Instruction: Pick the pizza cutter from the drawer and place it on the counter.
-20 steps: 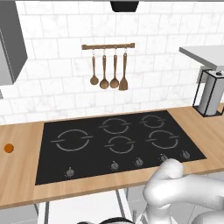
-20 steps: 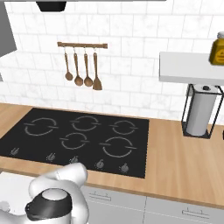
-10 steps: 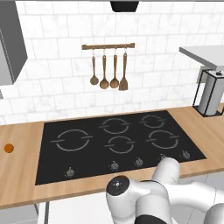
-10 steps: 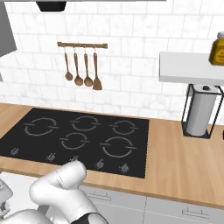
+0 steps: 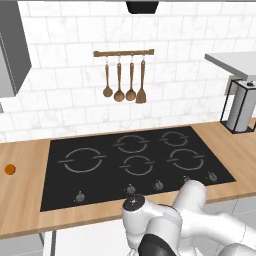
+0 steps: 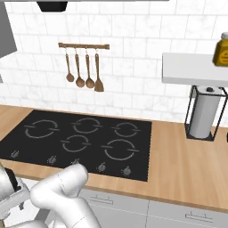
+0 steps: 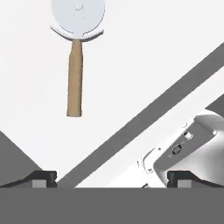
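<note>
— Wooden-handled pizza cutter (image 7: 76,52): how many, and where?
— One, flat on the drawer (image 7: 131,52) floor, wheel away from the claw (image 7: 112,178).
— Claw?
— Spread wide, holding nothing.
— On the surface (image 5: 22,200)?
— One five-burner cooktop (image 5: 132,162); four utensils (image 5: 125,80) hang above it.

The pizza cutter (image 7: 75,65) lies flat on the white drawer (image 7: 144,52) floor.
</note>
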